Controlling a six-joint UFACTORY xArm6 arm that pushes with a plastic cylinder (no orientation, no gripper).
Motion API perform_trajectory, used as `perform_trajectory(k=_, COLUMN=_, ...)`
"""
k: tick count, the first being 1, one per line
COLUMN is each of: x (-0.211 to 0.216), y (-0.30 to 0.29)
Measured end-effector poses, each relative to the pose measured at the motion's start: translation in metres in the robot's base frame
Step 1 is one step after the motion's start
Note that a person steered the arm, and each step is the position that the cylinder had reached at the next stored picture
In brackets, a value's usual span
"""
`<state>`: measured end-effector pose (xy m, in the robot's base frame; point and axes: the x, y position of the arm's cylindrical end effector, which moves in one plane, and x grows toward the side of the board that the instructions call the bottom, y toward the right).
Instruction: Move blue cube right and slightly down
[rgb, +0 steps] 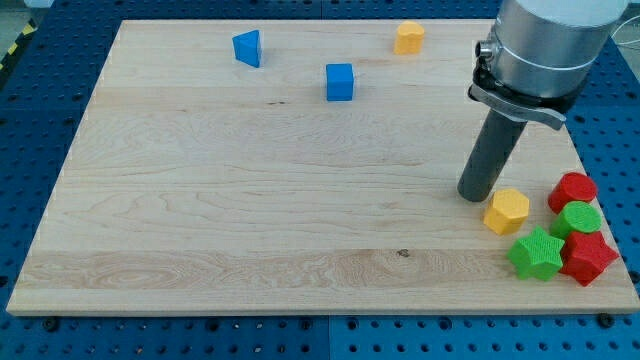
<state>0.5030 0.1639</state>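
Note:
The blue cube (340, 82) sits near the view's top, a little right of the middle of the wooden board (250, 190). My tip (474, 194) rests on the board far to the cube's right and below it, just left of a yellow hexagonal block (507, 211). The tip touches no block that I can tell, though the yellow block is very close.
A blue triangular block (248, 47) lies at the top left of the cube. A yellow block (409, 38) lies at the top right. At the lower right corner cluster a red block (573, 190), a green block (579, 219), a green star (536, 253) and a red star (587, 257).

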Motion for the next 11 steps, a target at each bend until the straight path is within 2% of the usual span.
perform_trajectory(k=3, x=0.007, y=0.024)
perform_trajectory(k=4, x=-0.02, y=-0.003)
perform_trajectory(k=7, x=-0.113, y=-0.199)
perform_trajectory(k=8, x=-0.152, y=-0.233)
perform_trajectory(k=9, x=-0.17, y=-0.22)
perform_trajectory(k=11, x=-0.188, y=-0.127)
